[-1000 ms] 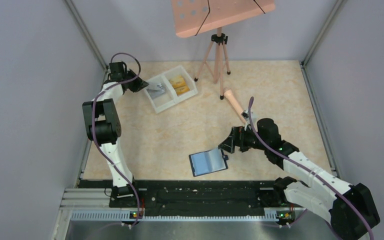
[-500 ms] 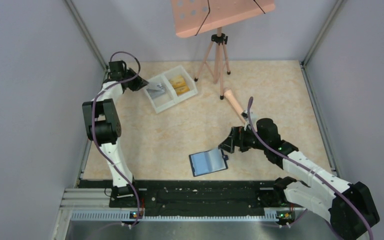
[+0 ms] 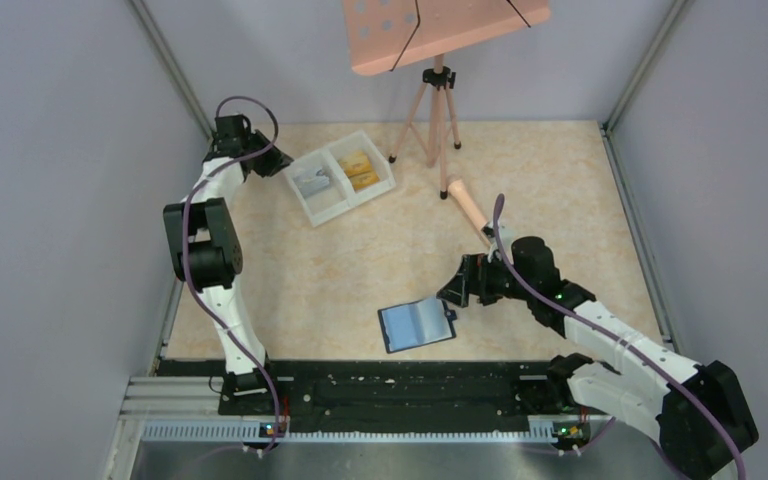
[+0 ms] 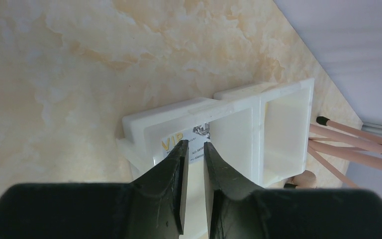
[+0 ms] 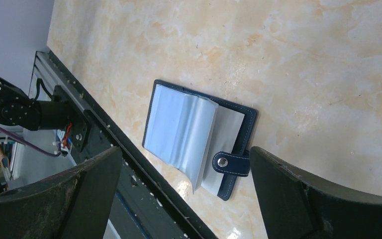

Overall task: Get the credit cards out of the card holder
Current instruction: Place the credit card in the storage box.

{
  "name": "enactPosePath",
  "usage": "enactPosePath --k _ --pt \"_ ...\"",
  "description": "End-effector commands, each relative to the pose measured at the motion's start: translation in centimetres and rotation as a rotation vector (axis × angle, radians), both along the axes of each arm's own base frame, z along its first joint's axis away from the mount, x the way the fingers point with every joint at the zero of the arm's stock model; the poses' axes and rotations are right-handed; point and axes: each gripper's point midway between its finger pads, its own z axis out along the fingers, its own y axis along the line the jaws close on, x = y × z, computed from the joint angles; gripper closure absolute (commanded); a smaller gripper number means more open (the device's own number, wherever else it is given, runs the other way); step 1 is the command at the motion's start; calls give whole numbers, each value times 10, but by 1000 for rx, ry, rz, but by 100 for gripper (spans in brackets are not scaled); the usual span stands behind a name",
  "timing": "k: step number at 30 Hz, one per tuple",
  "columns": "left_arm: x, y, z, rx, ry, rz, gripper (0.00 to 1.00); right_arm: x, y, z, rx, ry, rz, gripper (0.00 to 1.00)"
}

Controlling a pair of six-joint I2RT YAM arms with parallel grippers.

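The marbled beige table (image 3: 360, 270) carries everything. At its far edge stands a pink tripod (image 3: 438, 110) bearing a salmon board. Left of the tripod sits a white tray (image 3: 355, 203) with two compartments, set at an angle.

The card holder (image 3: 417, 324) lies open and flat near the front edge of the table, right of centre. It is a dark blue folding cover with pale stitching, and its translucent grey-blue sleeves are fanned up from the spine. A short strap (image 5: 231, 163) with a metal snap sticks out from one edge.

The cards lie in the tray, well apart from the holder. Yellow-orange cards (image 3: 359, 168) are in the right compartment and a grey-silver card (image 3: 310, 182) is in the left one. The left wrist view shows gold "VIP" lettering on the pale face of that card.

The right hand (image 3: 457, 290) hovers just beyond the holder's strap edge with its fingers spread wide and nothing in them. In its own wrist view the holder lies framed between the two fingers. The left hand (image 3: 278, 163) is at the tray's left end, above the grey card's compartment. Its fingers stand a narrow slit apart with nothing between them, and the tips point down at the card without touching it.
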Motion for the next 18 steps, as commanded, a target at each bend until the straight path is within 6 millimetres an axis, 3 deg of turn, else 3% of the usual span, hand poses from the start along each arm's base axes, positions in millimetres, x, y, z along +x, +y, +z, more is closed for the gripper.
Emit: enactPosePath --k 1,8,12,14,18 --pt "5 0 29 34 -60 -8 78 8 4 19 28 -55 6 1" --pt "-12 -39 32 119 -60 -89 82 7 5 23 53 -51 1 1" --pt "-24 -67 17 182 -31 -147 88 5 5 25 64 -55 2 1" --pt "-29 -78 8 205 -11 -169 97 4 5 28 70 -58 4 1" --pt "-32 -79 -12 209 19 -161 100 3 4 30 68 -66 2 1"
